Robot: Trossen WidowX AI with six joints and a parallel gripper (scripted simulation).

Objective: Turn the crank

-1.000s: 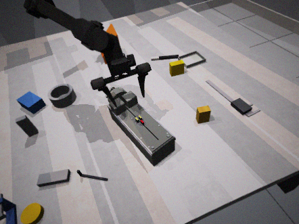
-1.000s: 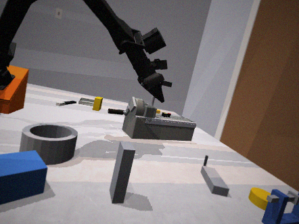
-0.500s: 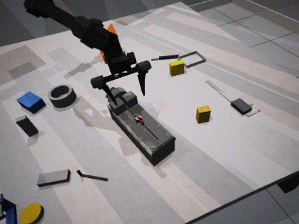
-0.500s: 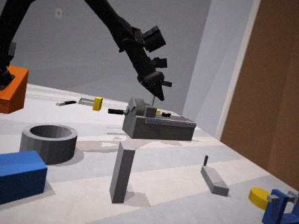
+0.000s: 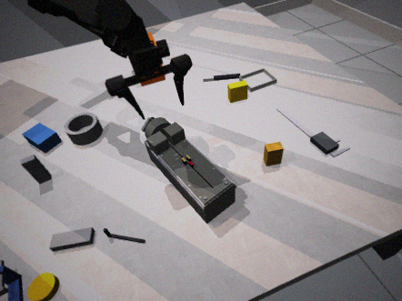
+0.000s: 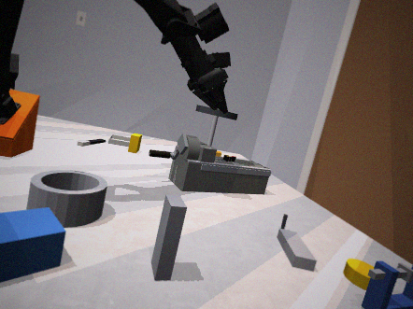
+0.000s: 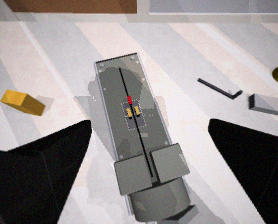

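Observation:
The grey machine has a slot along its top. The red pointer stands off the two brass marks, a little toward the end away from the crank. One brass mark and the other brass mark flank the slot. The crank's black handle sticks out level from the crank end; it is hidden in the top view and out of the wrist view. My gripper is open and empty, above the machine, pointing down.
A grey ring, a blue block and a grey block lie on the crank side. A yellow block and an orange block stand across from them.

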